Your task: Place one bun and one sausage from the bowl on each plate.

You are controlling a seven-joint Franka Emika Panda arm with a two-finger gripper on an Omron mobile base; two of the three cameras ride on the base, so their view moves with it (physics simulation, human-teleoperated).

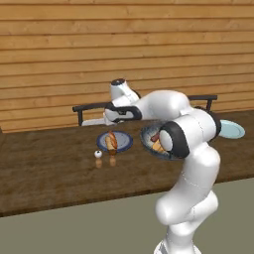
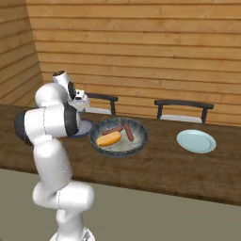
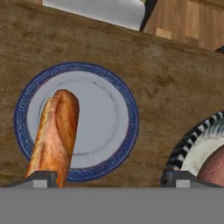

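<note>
- Left base view: the claw [image 1: 113, 119] hangs above the blue-rimmed plate [image 1: 124, 144], where a bun [image 1: 112, 142] lies; I can't see from here how its fingers stand. The bowl [image 1: 147, 137] is just right of that plate.
- Right base view: the bowl holds a bun [image 2: 108, 139] and two sausages [image 2: 120, 131]; the pale plate [image 2: 196, 141] lies bare, well apart to the right.
- Hand view: the fingertips [image 3: 40, 179] stand wide apart, gripping nothing. The bun's long axis runs away from the claw, on the plate's left side. A sausage would be next, I'd guess, off to the right.

A golden-brown long bun [image 3: 54, 133] lay on a round blue-rimmed grey plate [image 3: 109, 118]; the dark-streaked grey-blue bowl [image 2: 139, 129] held reddish-brown sausages [image 2: 128, 132].
</note>
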